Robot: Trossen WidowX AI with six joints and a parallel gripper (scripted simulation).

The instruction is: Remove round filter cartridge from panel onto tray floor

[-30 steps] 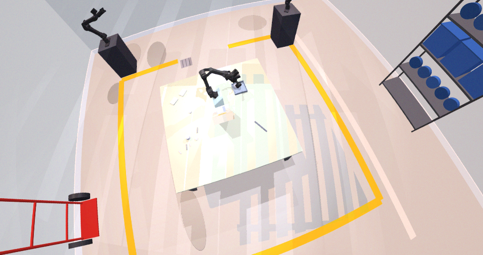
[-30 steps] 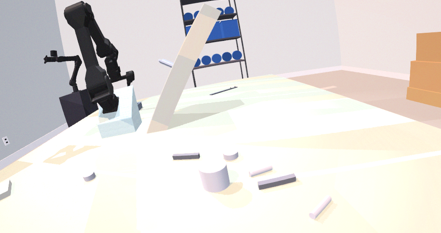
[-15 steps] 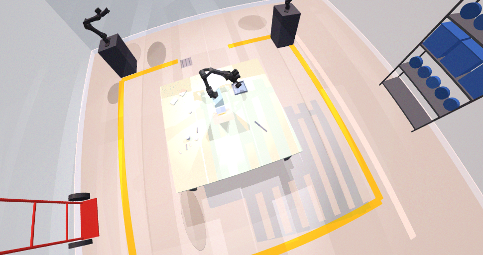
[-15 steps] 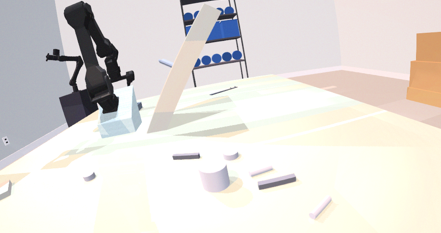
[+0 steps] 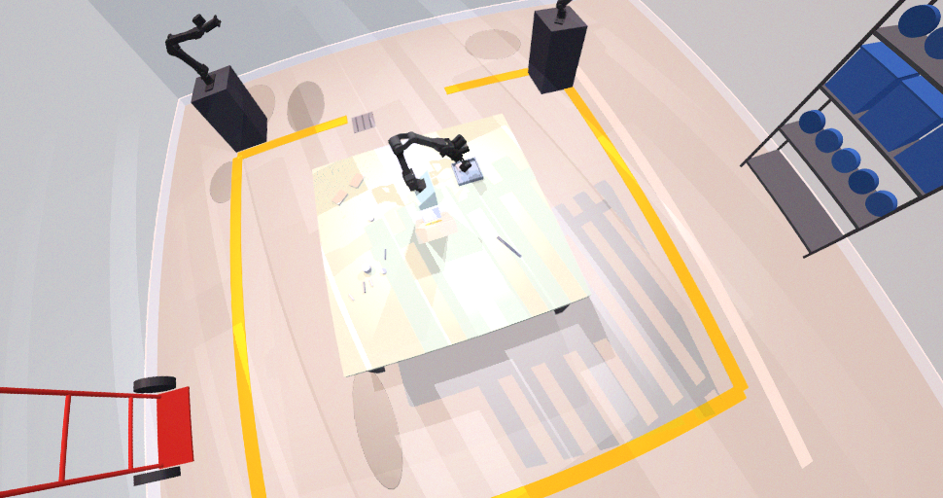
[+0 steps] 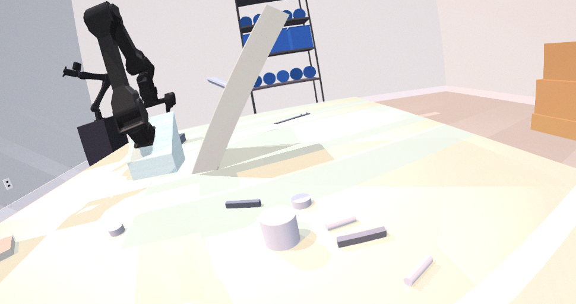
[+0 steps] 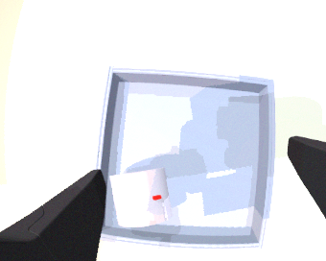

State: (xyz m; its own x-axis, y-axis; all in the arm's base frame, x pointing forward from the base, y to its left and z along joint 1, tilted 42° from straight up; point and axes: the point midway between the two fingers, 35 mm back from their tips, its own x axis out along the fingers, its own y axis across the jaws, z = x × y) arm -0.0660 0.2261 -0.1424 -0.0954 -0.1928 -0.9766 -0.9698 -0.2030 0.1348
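Observation:
The filter cartridge point(image 7: 137, 199), a white cylinder with a small red mark, appears to lie on its side on the floor of the square blue-grey tray point(image 7: 112, 130) point(image 5: 471, 182), in the lower left corner in the wrist view. It is not discernible in the top and exterior views. My gripper point(image 7: 200, 163) point(image 5: 466, 167) is wide open above the tray with nothing between its fingers. The left finger's tip overlaps the tray's left rim in the wrist view, near the cartridge; the fingers appear clear of it. The service panel point(image 6: 241, 88) leans as a tilted slab; its face is hidden in the exterior view.
A pale blue wedge-shaped block point(image 6: 178, 152) stands beside the arm's base, between it and the panel. A dark thin bar point(image 5: 508, 246) lies on the table point(image 5: 474, 290). A white cylinder point(image 6: 281, 231) and several small bars and discs lie on the panel's other side.

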